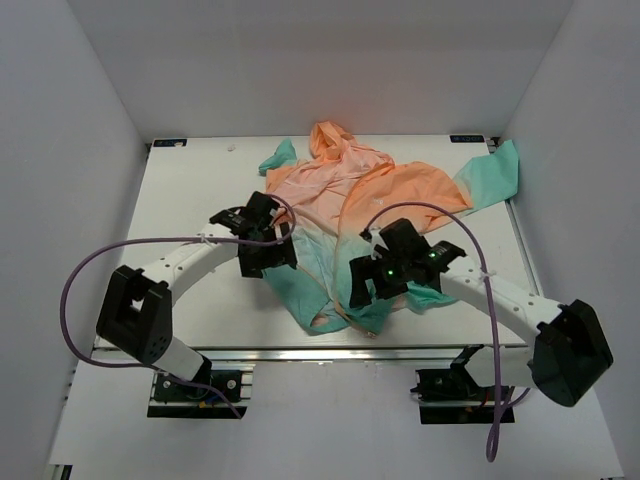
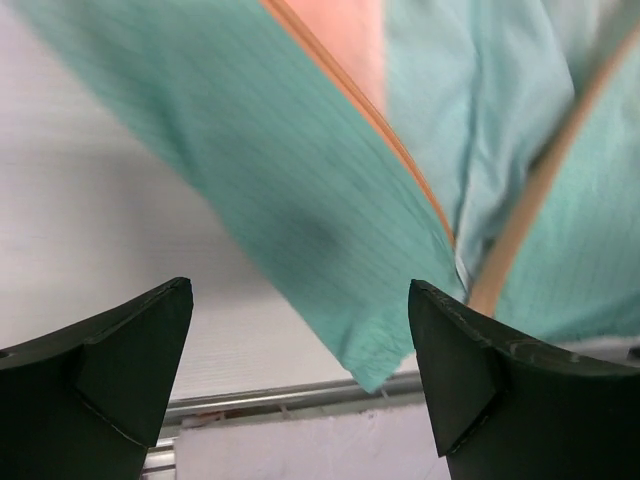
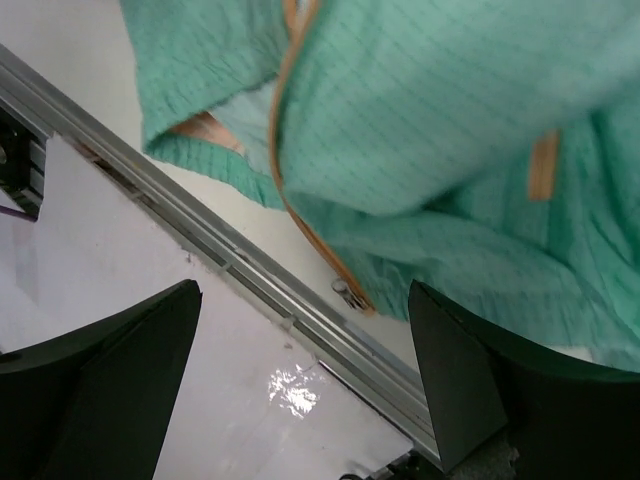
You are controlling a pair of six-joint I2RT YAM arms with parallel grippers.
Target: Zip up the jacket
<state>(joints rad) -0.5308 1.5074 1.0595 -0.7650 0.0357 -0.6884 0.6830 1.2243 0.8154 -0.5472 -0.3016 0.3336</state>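
White walls point(image 1: 60, 100), table point(image 1: 190, 200), jacket point(image 1: 390, 190) unzipped, left pincer point(image 2: 300, 300) and right pincer point(image 3: 300, 300) released above it, purple cables point(image 1: 70, 300)

A white table point(image 1: 190, 200) sits inside a white enclosure with 3 plain walls: a left wall point(image 1: 60, 150), a back wall point(image 1: 320, 60) and a right wall point(image 1: 590, 150). 2 small dark tags lie at the table's far corners, a left label point(image 1: 170, 142) and a right label point(image 1: 467, 137). A tiny pale fleck point(image 1: 230, 148) sits near the far edge, not far from the left label. An aluminium rail point(image 1: 330, 354) runs along the table's near edge; in the right wrist view its slotted profile crosses the picture diagonally. Below the rail, a glossy white surface point(image 3: 290, 390) carries a small bright patch of glare.
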